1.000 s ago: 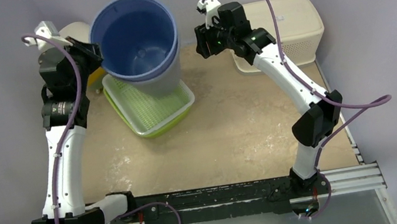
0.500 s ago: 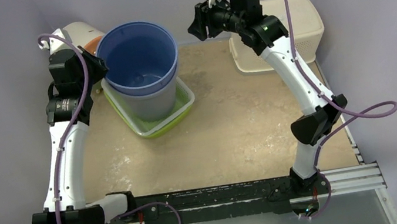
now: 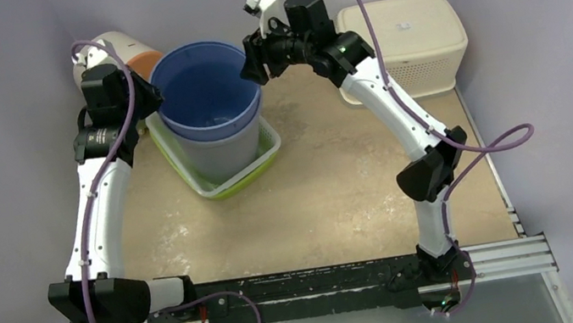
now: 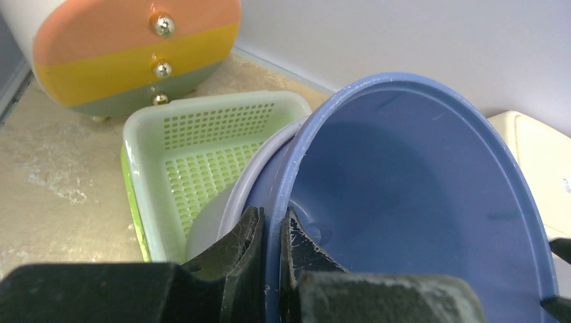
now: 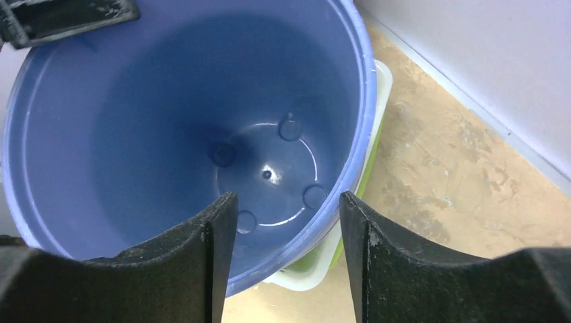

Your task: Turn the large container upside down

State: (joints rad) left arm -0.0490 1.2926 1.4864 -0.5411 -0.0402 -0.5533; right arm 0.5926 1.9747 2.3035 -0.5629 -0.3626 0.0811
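The large container is a blue bucket, mouth up, standing in a green basket. Below its blue rim a grey wall shows. My left gripper is shut on the rim at its left side. In the left wrist view one finger lies inside the blue container and one outside, with the left gripper pinching the rim. My right gripper hovers open over the right rim. The right wrist view looks down into the container, whose rim passes between the spread fingers of the right gripper without touching them.
A beige lidded box stands at the back right. A round white, orange and yellow striped canister lies at the back left, close behind my left gripper. The basket's mesh floor shows left of the container. Walls close in on three sides.
The container was lifted and tilted toward the camera; now it sits lower and more upright in the basket. My right gripper swung left from near the beige box to above the right rim.
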